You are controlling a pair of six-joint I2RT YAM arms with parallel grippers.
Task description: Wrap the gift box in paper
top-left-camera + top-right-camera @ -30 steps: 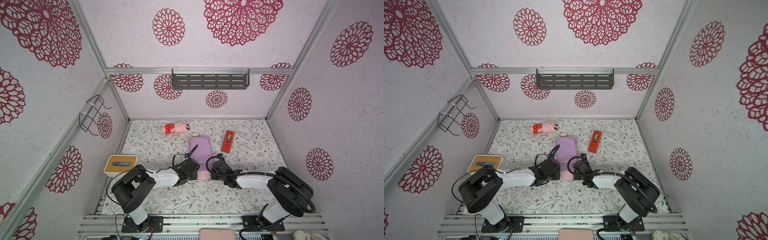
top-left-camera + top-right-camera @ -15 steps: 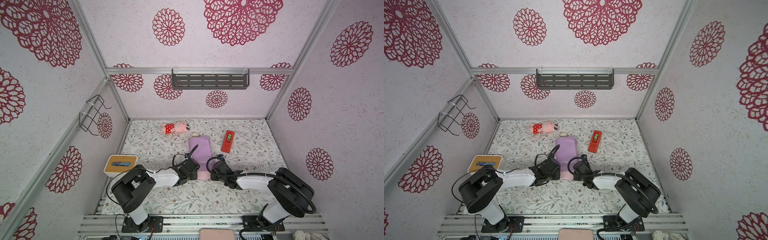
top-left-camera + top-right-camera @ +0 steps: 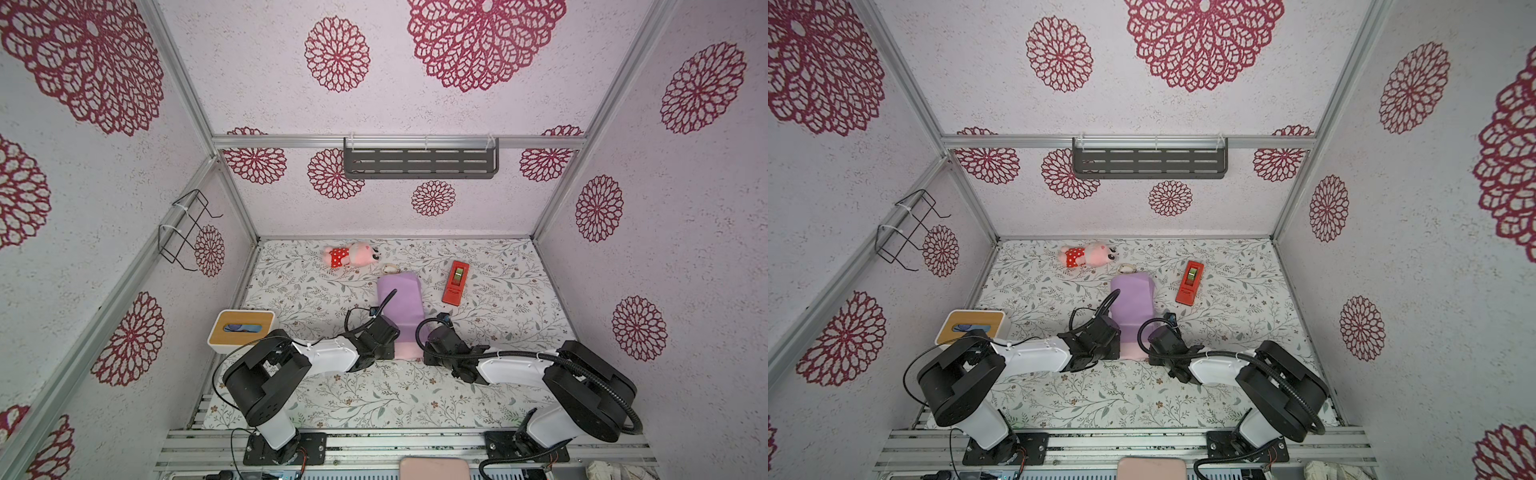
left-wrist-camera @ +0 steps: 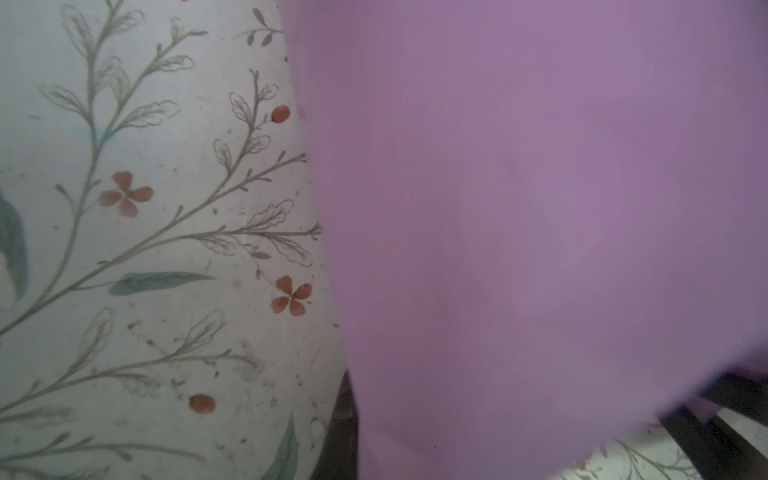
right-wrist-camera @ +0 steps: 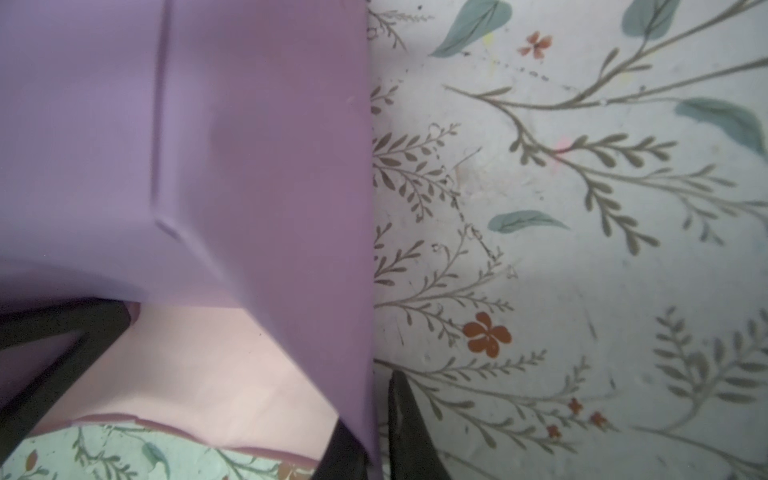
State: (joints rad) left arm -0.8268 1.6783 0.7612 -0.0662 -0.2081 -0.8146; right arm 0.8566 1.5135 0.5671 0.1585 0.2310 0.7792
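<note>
Two grippers are down at the front end of the paper (image 3: 399, 297), one on each side. The big change is on the right. The right gripper (image 5: 376, 440) is pinching shut, where a second ago it was a bit more open. In its wrist view the lilac edge of the paper runs down between its two black fingers, but it does not grip that edge yet.

The left gripper (image 3: 386, 352) has not changed. It is squeezed tight, and the paper hangs right over it, so I think it holds the other side.

The paper lies in the middle of the bench (image 3: 316, 386), lilac side up. A pale pink strip shows at the end nearest the front edge. The gift box does not show at all. I think it is the bump under the paper, toward the back edge.

Once both sides are held, the arms look ready to lift this loose end and fold it over the box.
</note>
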